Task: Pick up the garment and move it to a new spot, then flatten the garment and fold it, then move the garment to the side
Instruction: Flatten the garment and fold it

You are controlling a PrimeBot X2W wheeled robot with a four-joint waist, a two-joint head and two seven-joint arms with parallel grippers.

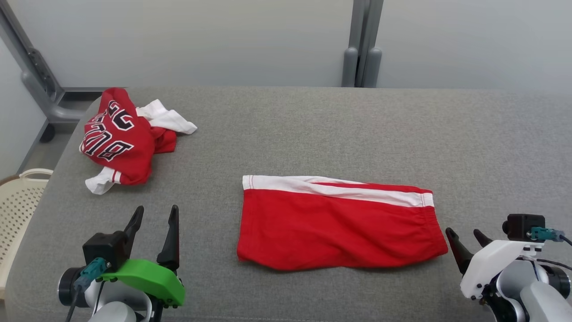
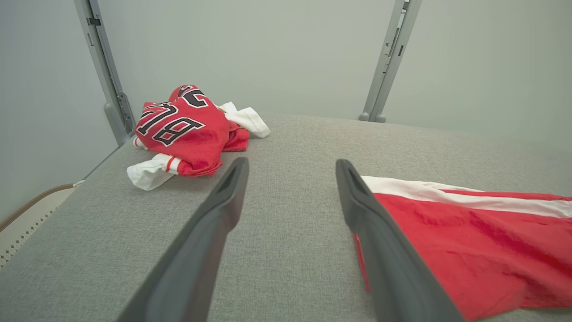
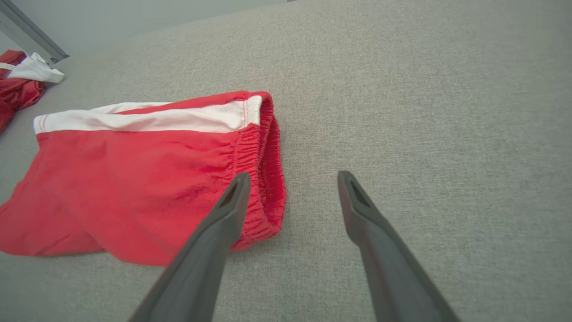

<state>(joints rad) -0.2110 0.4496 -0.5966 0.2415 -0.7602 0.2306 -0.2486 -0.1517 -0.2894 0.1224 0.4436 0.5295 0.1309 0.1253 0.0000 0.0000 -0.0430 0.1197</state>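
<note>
**Head view.** I see the shorts point(image 1: 339, 228) lying folded flat at frame centre on the table point(image 1: 313, 129), with the white stripe along their upper edge. A jersey point(image 1: 118, 138) sits crumpled at upper left and a basket point(image 1: 18, 197) at the left edge. The left gripper point(image 1: 157, 208), lower left, and the right gripper point(image 1: 462, 231), lower right, are both spread and empty.

**Left wrist view.** This adds the jersey's lettering and the shorts' hem end at lower right.

**Right wrist view.** This adds the gathered waistband point(image 3: 268, 174), doubled over. I cannot tell whether the finger point(image 3: 223, 223) crossing it touches it.
</note>
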